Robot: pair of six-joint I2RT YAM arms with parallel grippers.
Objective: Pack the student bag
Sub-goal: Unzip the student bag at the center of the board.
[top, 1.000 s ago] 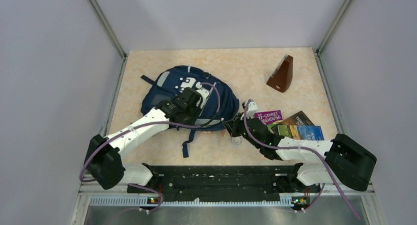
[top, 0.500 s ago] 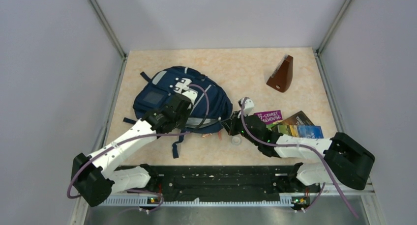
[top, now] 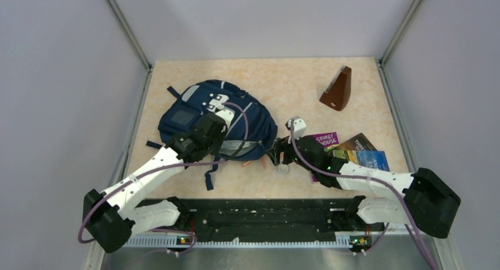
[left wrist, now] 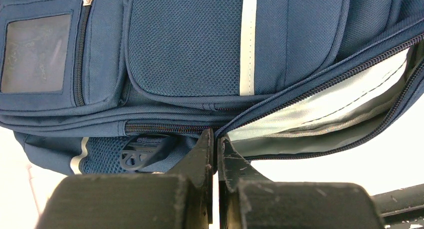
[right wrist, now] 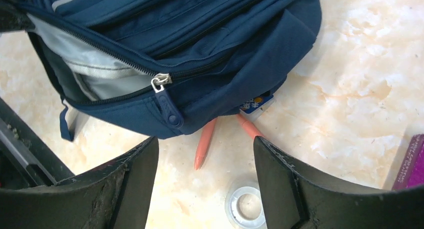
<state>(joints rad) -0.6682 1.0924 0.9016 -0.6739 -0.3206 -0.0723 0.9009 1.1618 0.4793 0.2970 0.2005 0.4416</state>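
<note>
Navy student bag [top: 188, 108] half-covers orange pens [right wrist: 205, 141]; left gripper [left wrist: 216, 139] pinches its rim, right gripper [right wrist: 205, 156] apart.

A robotics laboratory test cell is indicated. The work area is closed in by plain pale panels at 12 o'clock [top: 265, 16], 9 o'clock [top: 59, 105] and 3 o'clock [top: 454, 75], joined by bare aluminium struts [top: 125, 27]. A beige marbled table top [top: 283, 87] is enclosed. At 6 o'clock, a black mounting rail [top: 265, 214] is fitted, and a left arm [top: 147, 170] and a right arm [top: 371, 178], white and black, are bolted there.
</note>
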